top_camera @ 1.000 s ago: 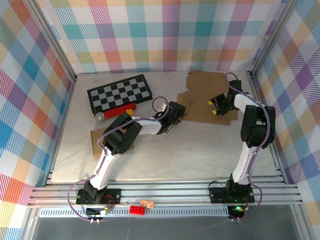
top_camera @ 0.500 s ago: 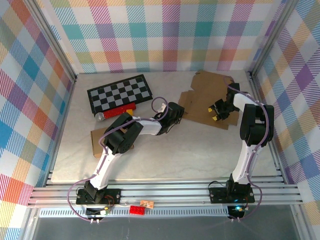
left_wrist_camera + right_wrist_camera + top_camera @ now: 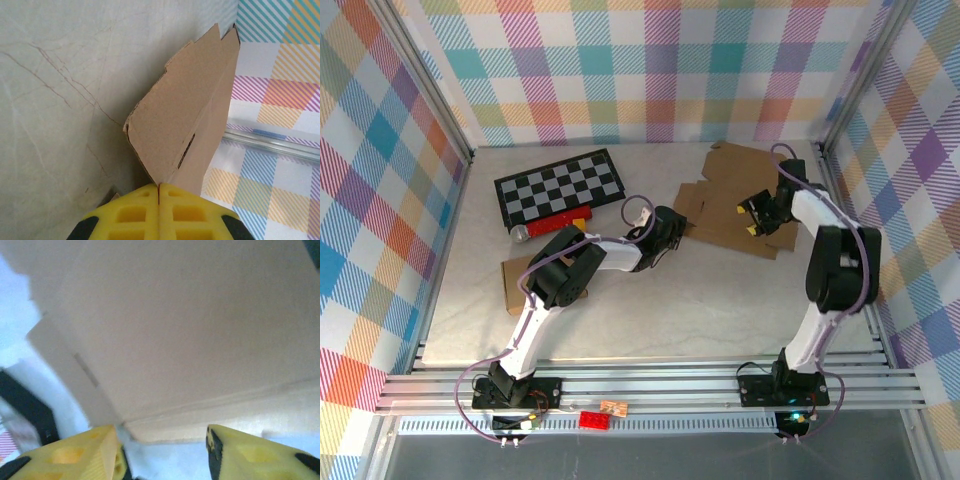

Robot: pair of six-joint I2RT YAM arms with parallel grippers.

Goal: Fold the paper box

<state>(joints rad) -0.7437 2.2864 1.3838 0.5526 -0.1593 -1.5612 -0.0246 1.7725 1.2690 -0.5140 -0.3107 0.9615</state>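
Observation:
The paper box [image 3: 735,200] is a flat brown cardboard blank lying at the back right of the table. My left gripper [image 3: 672,228] sits at the blank's left edge. In the left wrist view its yellow fingers [image 3: 130,215] are pressed together on the pointed corner of a cardboard flap [image 3: 185,115], which rises tilted off the table. My right gripper [image 3: 758,212] hovers over the blank's right part. In the right wrist view it [image 3: 162,445] stands open, its fingertips apart just short of a cardboard edge [image 3: 190,330], gripping nothing.
A black-and-white checkerboard [image 3: 560,185] lies at the back left, with a red block [image 3: 558,222] and a small grey object [image 3: 519,234] at its near edge. A small cardboard piece [image 3: 515,280] lies under the left arm. Metal frame posts and plaid walls enclose the table.
My left gripper has closed on the flap corner. The cardboard blank has shifted and its left side lifted. My right gripper has moved slightly over the blank and stands a little wider.

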